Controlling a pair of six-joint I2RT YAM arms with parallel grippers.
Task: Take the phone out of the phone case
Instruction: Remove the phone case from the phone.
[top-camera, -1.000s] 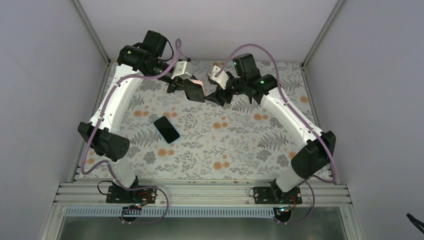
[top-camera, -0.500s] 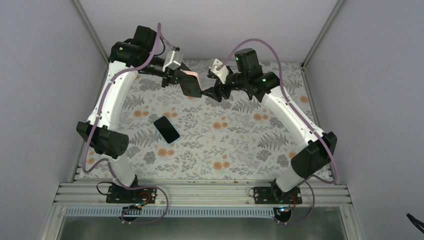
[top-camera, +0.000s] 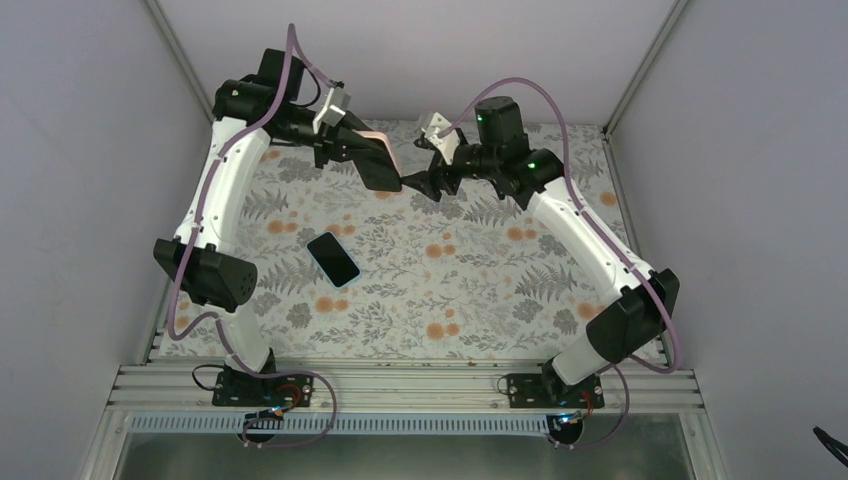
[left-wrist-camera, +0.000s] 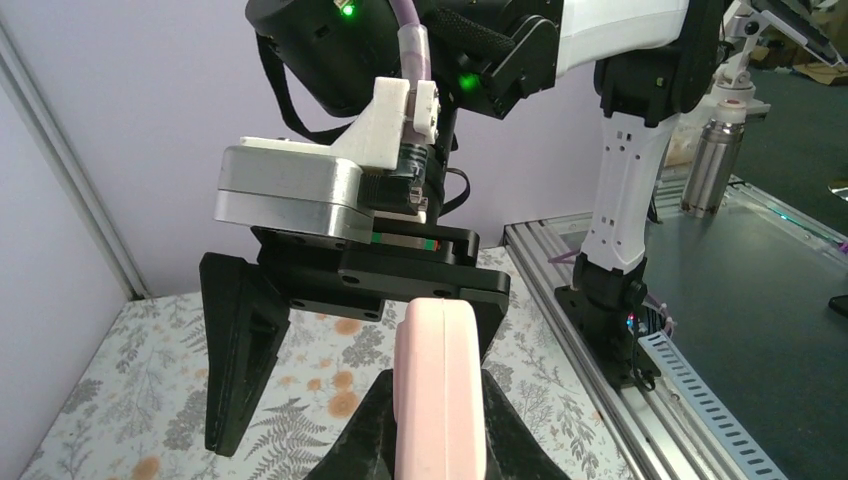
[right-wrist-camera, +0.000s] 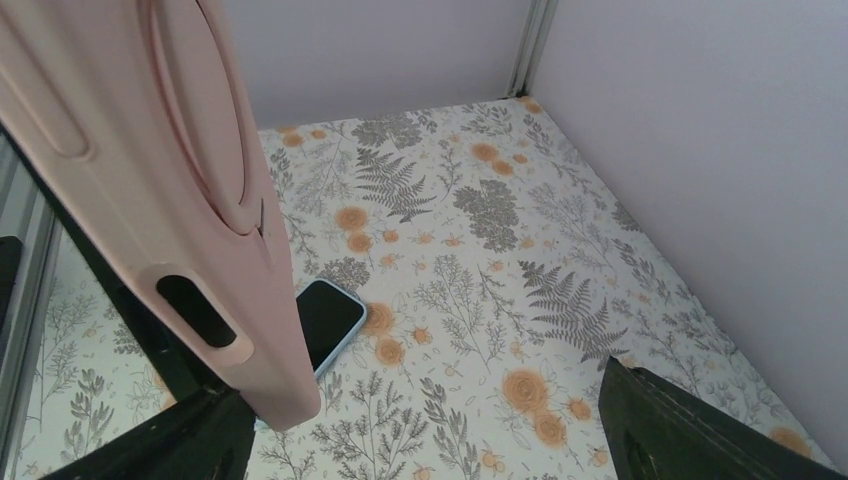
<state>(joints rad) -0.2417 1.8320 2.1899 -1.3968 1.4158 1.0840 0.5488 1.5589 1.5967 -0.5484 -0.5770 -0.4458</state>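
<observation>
My left gripper (top-camera: 362, 158) is shut on the pink phone case (top-camera: 377, 162) and holds it in the air over the back of the table. In the left wrist view the case (left-wrist-camera: 440, 385) stands edge-on between my fingers (left-wrist-camera: 365, 440). My right gripper (top-camera: 418, 183) is open wide at the case's right end. In its wrist view the case (right-wrist-camera: 150, 190) shows its back and an empty-looking camera cut-out, right beside my left finger (right-wrist-camera: 170, 440). The phone (top-camera: 333, 258), black screen up with a light blue rim, lies flat on the table and shows in the right wrist view (right-wrist-camera: 325, 320).
The table has a floral mat (top-camera: 470, 280). Grey walls close it at the back and both sides, with metal corner posts (top-camera: 630, 80). An aluminium rail (top-camera: 400, 385) runs along the near edge by the arm bases.
My left arm has lifted the pink case up and back to the left. My right gripper has followed it upward, still open. The phone has not moved.
</observation>
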